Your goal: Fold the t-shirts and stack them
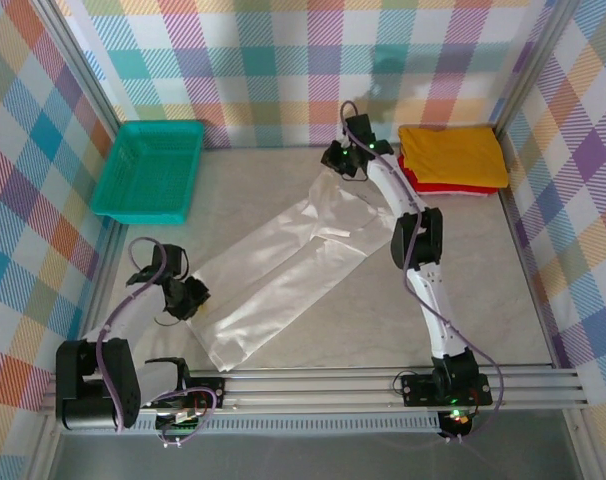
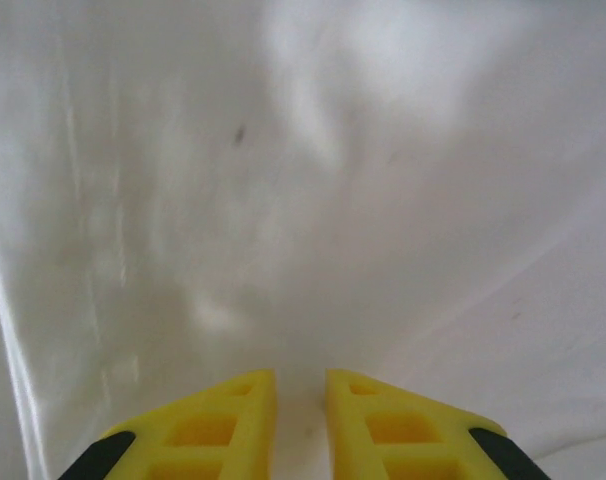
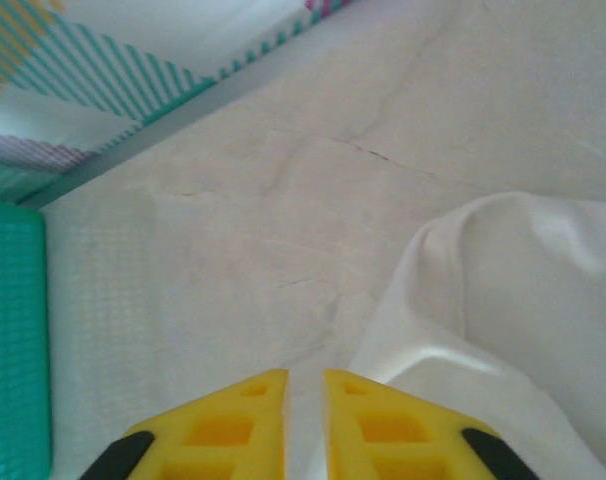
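My L claw (image 2: 300, 390) & R claw (image 3: 305, 385) are each part open near the thin, wrinkly white t-shirt (image 1: 283, 265), a long strip; beyond its far end, folded mustard t-shirt (image 1: 453, 155) atop red t-shirt (image 1: 438, 188).

We find the overhead view bright and evenly lit from above; shadows on the table (image 1: 463, 290) are faint and soft-edged; the white t-shirt (image 1: 283, 265) carries a sheen and barely separates from the pale surface; the corner posts (image 1: 83, 70) lean outward toward the picture's edges. In the left wrist view the cloth is close to washed out, its creases smeared; the yellow fingers (image 2: 228, 425) of the left gripper (image 2: 300, 378) are blurred. The right wrist view is soft throughout; the teal basket (image 3: 13, 340) at the left edge is out of focus; the cloth's folds show gentle grey shading.
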